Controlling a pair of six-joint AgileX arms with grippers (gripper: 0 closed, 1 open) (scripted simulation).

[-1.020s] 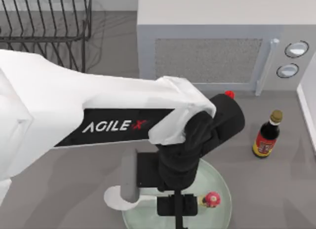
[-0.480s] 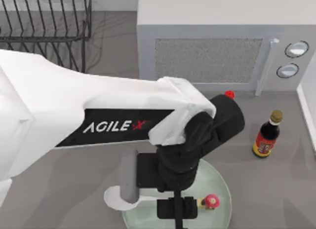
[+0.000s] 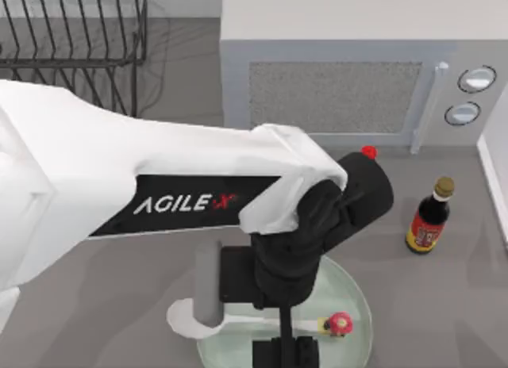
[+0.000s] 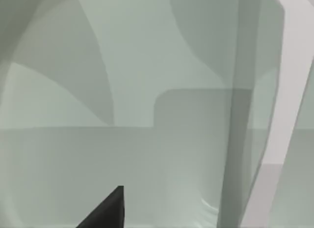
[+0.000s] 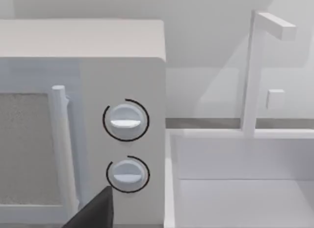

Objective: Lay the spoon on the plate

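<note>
Pale-green and glassy, the large round flat plate [image 3: 353, 304] sits on the grey bench [image 3: 444, 304] at the near edge of the top view, right of centre. Across it lies the white glossy spoon [image 3: 238, 323]: its oval bowl hangs past the plate's left rim over the bench, its thin handle runs rightward over the glass, and the small pink-and-yellow knob [image 3: 340, 322] at its tip rests inside the rim.

Our left arm reaches over the plate, and its black pincer [image 3: 286, 354] hangs just beside the handle, on its near side, apart from the spoon. We cannot tell how its fingers stand. In the left wrist view we see the plate's green glass [image 4: 147, 159] close up, with a dark fingertip [image 4: 108, 211] at the edge.

A dark sauce bottle with a red label [image 3: 429, 217] stands to the right of the plate, well apart. Behind it is a white microwave oven [image 3: 341, 74], and a dark wire rack [image 3: 71, 35] stands at the far left. The right wrist view faces the microwave's two dials [image 5: 126, 121].
</note>
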